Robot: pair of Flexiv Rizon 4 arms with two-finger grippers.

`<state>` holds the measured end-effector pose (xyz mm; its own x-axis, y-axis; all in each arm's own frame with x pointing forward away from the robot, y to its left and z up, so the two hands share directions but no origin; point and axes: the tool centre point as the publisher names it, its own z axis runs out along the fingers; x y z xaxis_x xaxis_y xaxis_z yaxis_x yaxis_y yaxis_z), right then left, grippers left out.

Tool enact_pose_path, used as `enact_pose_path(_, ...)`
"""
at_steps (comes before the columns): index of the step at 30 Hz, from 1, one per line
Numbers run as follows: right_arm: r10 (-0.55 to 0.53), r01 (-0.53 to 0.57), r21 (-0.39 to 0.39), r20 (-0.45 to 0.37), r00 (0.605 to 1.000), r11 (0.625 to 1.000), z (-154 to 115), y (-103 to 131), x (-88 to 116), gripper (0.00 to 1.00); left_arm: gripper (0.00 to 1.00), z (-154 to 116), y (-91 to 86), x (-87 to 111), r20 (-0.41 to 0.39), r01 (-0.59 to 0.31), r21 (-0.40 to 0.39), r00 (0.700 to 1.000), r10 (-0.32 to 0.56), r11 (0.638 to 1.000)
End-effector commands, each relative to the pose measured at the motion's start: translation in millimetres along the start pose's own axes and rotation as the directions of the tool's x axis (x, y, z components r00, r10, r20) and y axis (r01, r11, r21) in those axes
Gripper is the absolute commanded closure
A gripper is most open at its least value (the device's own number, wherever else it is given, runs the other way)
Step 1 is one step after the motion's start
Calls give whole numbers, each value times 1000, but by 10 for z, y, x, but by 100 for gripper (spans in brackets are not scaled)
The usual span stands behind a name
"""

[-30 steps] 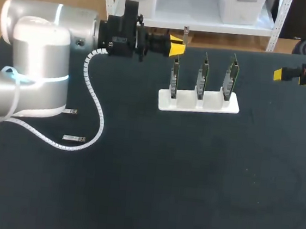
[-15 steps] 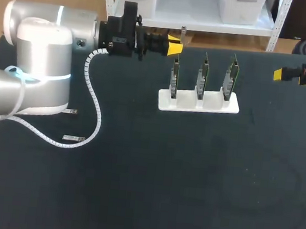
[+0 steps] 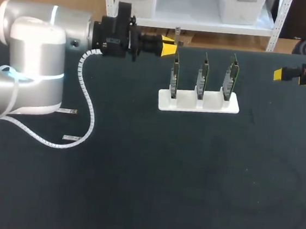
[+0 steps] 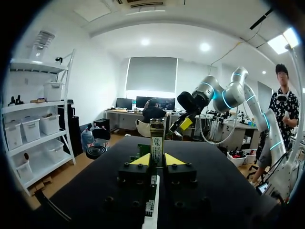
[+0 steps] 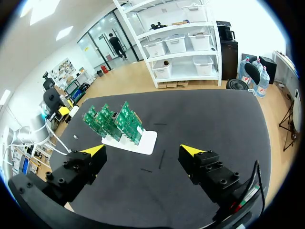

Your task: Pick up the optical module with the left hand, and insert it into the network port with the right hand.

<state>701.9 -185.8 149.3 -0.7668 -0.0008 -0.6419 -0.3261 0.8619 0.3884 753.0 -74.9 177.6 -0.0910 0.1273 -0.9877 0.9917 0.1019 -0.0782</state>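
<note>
Grip on the optical module [image 4: 157, 143]: it stands upright in the left gripper [image 4: 156, 161], just behind the left end of the white stand [image 3: 198, 103].

Only the left wrist view shows the hold: both yellow tips press the module's sides, jaws narrow, and the green boards [image 4: 139, 149] of the stand peek out right beyond them. In the head view the module is no more than a thin grey sliver above the tips. The head view shows two small spare modules [image 3: 73, 138] lying flat on the black table [image 3: 161, 192], well to the left of the stand, beside the left arm's white spiral cable [image 3: 90, 116]. The three boards stand upright in the stand, between the two grippers. Well off the stand's right end hangs the right gripper [image 5: 143, 150], fingers spread wide, nothing between them.
</note>
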Motion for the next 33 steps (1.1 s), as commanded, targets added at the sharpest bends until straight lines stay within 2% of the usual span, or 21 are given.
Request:
enact_pose_path(1,0,0,9,1,1000,1000,-8,17,7,0,100,-21,-27,26,9,-4,2,1000,4,1000)
enact_pose_path(8,0,0,9,1,1000,1000,-8,17,7,0,100,12,-61,14,11,-34,17,999,34,999)
enact_pose_path(33,0,0,9,1,1000,1000,-8,17,7,0,100,94,-43,-16,-11,-6,16,1000,6,1000)
